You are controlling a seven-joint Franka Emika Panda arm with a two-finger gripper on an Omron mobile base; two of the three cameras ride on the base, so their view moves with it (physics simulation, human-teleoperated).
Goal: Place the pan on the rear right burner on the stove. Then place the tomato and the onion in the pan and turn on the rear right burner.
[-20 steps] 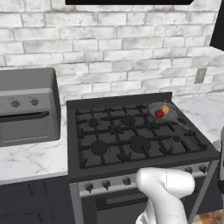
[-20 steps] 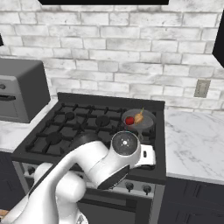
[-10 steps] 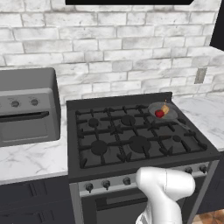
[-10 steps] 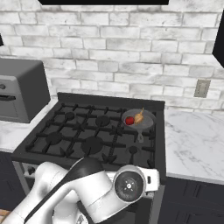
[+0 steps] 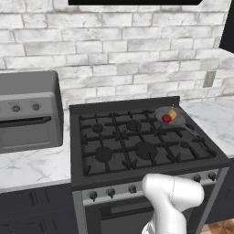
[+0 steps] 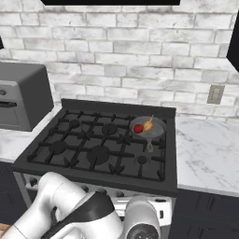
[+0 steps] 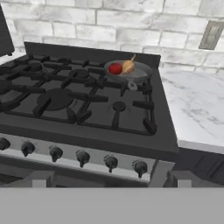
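The grey pan (image 7: 131, 71) sits on the grate at the rear right of the black stove (image 7: 87, 127), and the rear right burner cap is hidden under it. Inside the pan lie the red tomato (image 7: 115, 68) and the tan onion (image 7: 127, 66), touching each other. Both base views show the pan (image 5: 170, 117) (image 6: 149, 127) in the same spot with both pieces in it. My gripper (image 7: 110, 180) hangs low in front of the stove's silver panel, just below its row of knobs (image 7: 110, 162). Its fingertips (image 7: 40, 179) stand wide apart, open, with nothing between them.
A grey countertop oven (image 5: 27, 114) stands on the counter left of the stove. A white marble counter (image 7: 197, 105) runs to the right, with a wall outlet (image 7: 211, 35) above it. My white arm (image 6: 93, 214) crosses low in front of the oven door.
My arm has swung downward in front of the stove, dropping low in the right base view. The pan, tomato and onion have not moved.
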